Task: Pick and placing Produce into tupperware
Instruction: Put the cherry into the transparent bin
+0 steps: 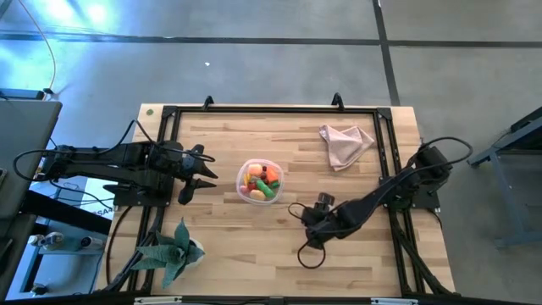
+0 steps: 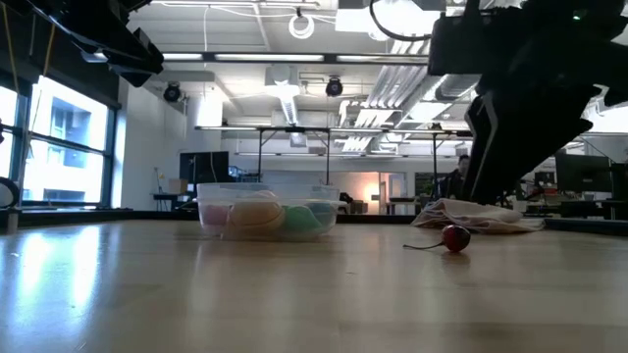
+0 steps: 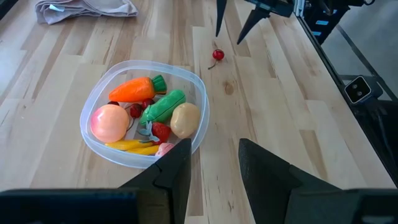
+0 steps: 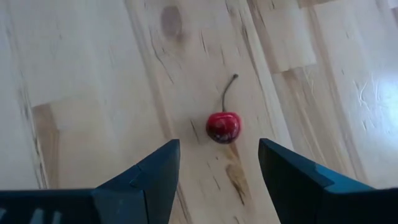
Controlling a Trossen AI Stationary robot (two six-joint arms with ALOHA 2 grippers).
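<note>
The tupperware (image 1: 260, 180) is a round clear tub at the table's middle. It holds produce: an orange carrot (image 3: 132, 89), a green pepper (image 3: 163, 106), a peach-pink fruit (image 3: 109, 122), a tan lump (image 3: 185, 119), yellow pieces and small red berries. A red cherry with a stem (image 4: 223, 126) lies alone on the wood to the tub's right (image 3: 217, 55). My right gripper (image 4: 217, 152) hangs open just above the cherry, pointing steeply down, one finger on each side and clear of it. My left gripper (image 1: 210, 167) waits open in the air to the left of the tub.
A pink cloth (image 1: 345, 144) lies crumpled at the far right of the table. A green spiky leafy plant (image 1: 174, 250) sits at the near left corner. A black frame (image 1: 271, 108) runs along the table's edges. Bare wood surrounds the cherry (image 2: 454, 238).
</note>
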